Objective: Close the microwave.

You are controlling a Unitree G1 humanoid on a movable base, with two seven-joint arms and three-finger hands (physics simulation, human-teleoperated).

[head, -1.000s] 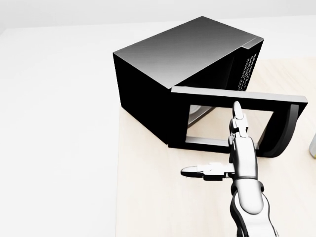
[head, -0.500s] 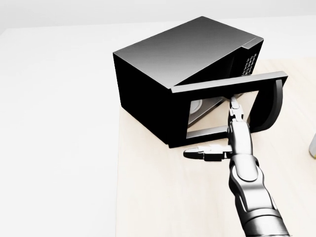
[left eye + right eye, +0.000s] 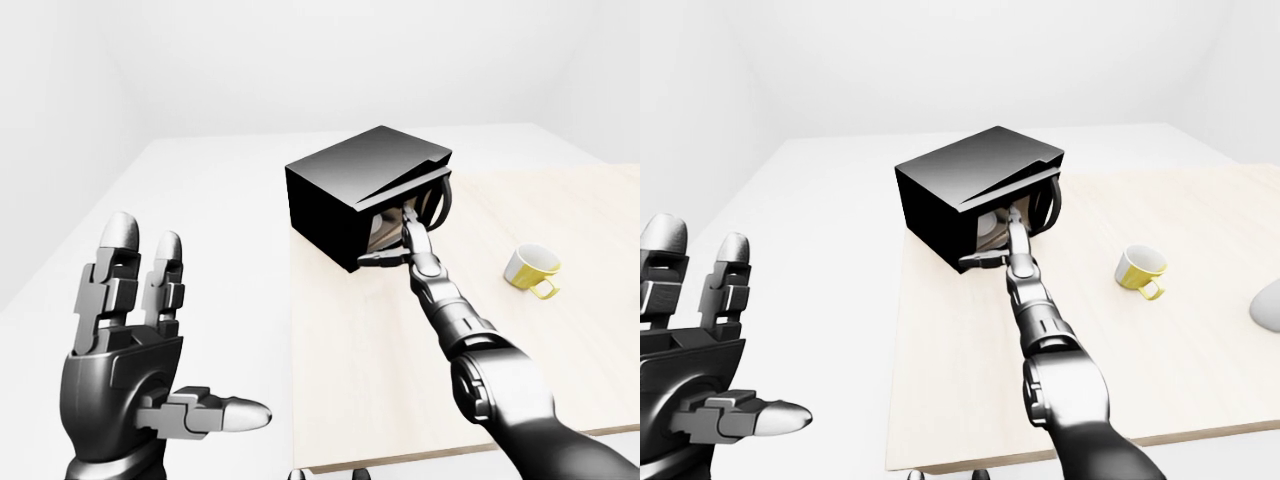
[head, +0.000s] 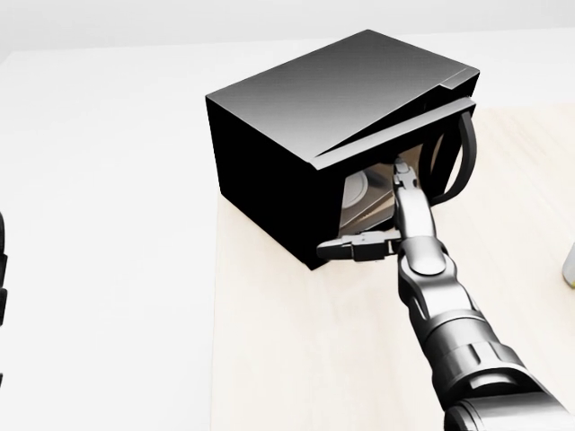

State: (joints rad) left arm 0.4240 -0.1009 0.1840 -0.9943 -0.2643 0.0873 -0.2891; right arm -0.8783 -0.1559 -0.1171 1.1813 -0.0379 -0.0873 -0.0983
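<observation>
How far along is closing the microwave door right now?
Mostly done: the microwave door sits nearly shut, a narrow gap showing. In hand: the right hand presses its window with open fingers. Left: push it flush. The left hand hangs idle.

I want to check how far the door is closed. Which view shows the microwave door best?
The head view: the microwave door is large there, nearly shut, with a gap where the right robot hand presses it. The left-eye and right-eye views show the same door small and far, so the gap is hard to judge.
</observation>
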